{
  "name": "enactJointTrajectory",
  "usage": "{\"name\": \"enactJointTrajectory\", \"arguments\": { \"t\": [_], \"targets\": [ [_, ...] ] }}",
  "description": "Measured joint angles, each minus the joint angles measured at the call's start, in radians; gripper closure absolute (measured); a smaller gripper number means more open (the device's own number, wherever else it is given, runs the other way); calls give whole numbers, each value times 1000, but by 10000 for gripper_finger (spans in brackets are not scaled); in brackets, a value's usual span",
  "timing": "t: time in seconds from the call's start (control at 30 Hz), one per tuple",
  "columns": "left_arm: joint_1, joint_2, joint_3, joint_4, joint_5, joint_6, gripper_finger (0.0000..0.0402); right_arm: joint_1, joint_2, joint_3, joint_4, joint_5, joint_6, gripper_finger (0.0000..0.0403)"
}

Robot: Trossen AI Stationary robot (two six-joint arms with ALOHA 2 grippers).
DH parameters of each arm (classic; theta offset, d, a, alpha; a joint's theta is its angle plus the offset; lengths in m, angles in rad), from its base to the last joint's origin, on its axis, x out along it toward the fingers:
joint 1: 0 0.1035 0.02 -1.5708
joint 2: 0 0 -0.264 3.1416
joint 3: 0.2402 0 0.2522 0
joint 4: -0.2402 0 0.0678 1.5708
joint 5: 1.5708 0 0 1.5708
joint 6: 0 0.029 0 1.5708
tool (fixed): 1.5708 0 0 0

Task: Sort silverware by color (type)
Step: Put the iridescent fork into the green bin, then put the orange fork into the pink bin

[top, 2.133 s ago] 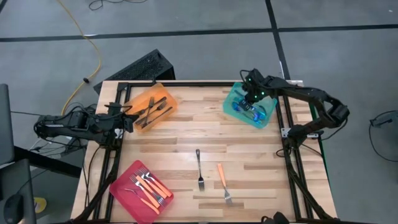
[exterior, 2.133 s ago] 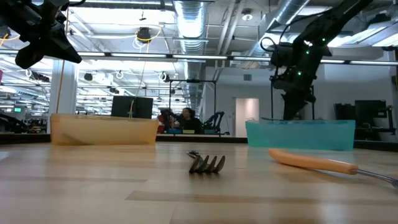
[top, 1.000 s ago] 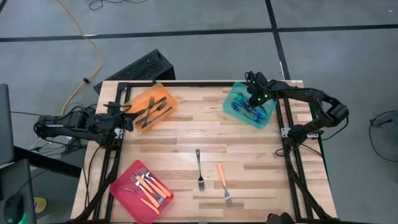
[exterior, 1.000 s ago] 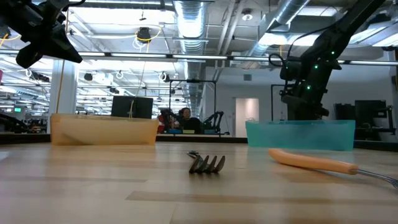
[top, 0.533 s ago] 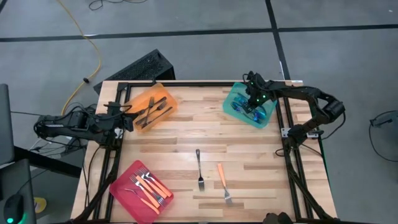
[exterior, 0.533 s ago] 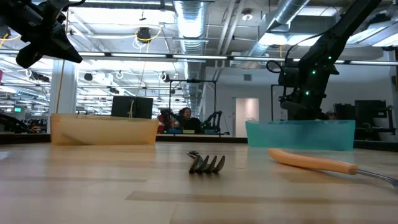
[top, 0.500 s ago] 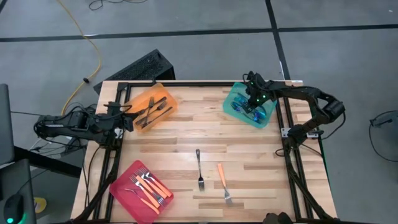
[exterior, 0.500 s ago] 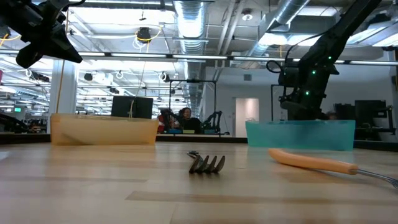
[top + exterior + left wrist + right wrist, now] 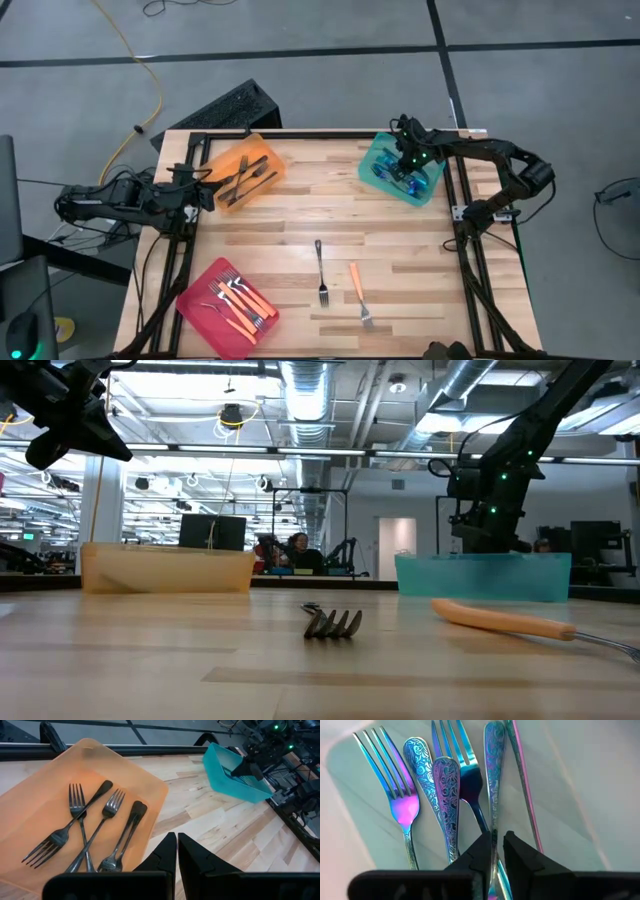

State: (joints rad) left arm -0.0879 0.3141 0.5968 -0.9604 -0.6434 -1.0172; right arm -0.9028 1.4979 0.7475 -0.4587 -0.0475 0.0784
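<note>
Table (image 9: 300,215): light wood, carrying three trays and two loose forks.
Left arm (image 9: 120,198): waits at the table's left edge, its gripper (image 9: 176,851) beside the orange tray; fingers pressed together, holding nothing.
Right arm (image 9: 490,160): reaches in from the right, its gripper (image 9: 497,845) low inside the teal tray; fingers parted by a narrow gap, one slim blue fork handle (image 9: 492,780) running into that gap. Whether it is gripped I cannot tell.
Orange tray (image 9: 268,158): far left, holding several dark forks (image 9: 85,832) that cross each other.
Teal tray (image 9: 372,160): far right, holding shiny blue forks (image 9: 445,785) side by side.
Pink tray (image 9: 195,300): near left corner, holding orange-handled forks (image 9: 240,300).
Loose dark fork (image 9: 321,270): near middle of the table, tines toward the near edge.
Loose orange-handled fork (image 9: 359,292): just right of the dark one, apart from it, tines also toward the near edge.
</note>
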Motion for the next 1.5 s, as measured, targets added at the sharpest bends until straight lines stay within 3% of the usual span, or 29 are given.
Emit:
{"name": "enactJointTrajectory", "arguments": {
  "t": [0.4,0.67,0.97,1.1,1.23,1.5],
  "targets": [
    [0,0,0,0,0,1,401,21,0,27,-43,-12,-4,255],
    [0,0,0,0,0,10,401,33,0,142,-101,-11,-7,254],
    [0,0,0,0,0,18,401,73,0,400,-348,-34,-35,257],
    [0,0,0,0,0,35,401,137,0,521,-460,-34,-3,258],
    [0,0,0,0,3,30,401,237,0,603,-560,-34,160,260],
    [0,0,0,0,3,29,401,547,0,623,-636,-9,454,260]
  ]
}}
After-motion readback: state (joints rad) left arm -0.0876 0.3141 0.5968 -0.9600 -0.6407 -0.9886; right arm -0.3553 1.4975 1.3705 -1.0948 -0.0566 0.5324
